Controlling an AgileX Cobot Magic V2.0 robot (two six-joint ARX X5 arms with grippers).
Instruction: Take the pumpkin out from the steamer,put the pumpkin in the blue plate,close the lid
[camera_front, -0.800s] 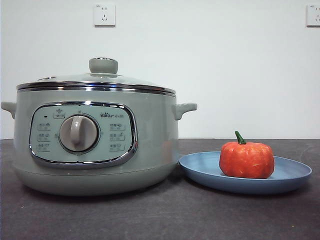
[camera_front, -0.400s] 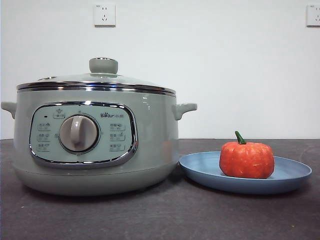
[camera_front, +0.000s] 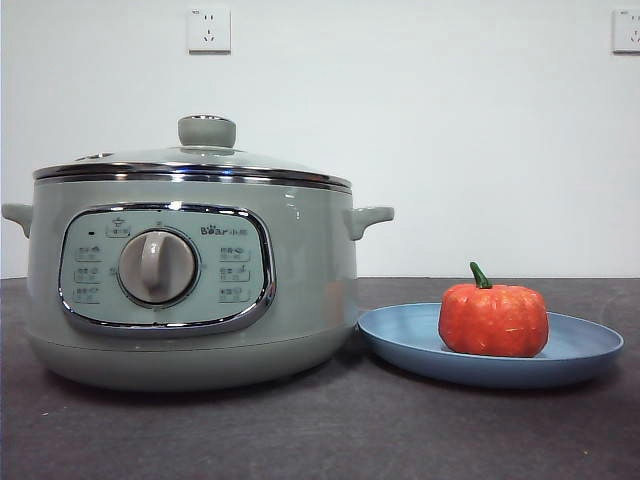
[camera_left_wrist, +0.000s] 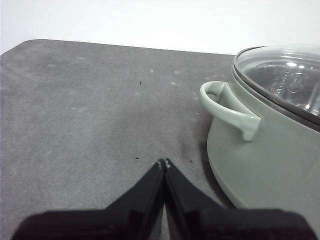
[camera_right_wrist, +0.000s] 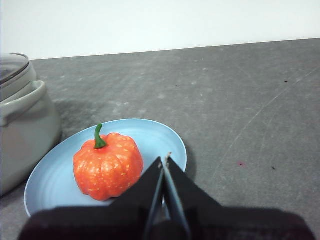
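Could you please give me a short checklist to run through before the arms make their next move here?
1. Pumpkin out of the steamer and upright on the blue plate: ok.
2. Lid seated on the steamer, chrome rim level all round: ok from the front view.
3. Left hand shut, holding nothing, apart from the steamer's side handle: ok.
4. Right hand shut, holding nothing, by the plate's rim, not gripping the pumpkin: ok.
5. Nothing else inside the steamer: cannot tell, the glass lid reflects.
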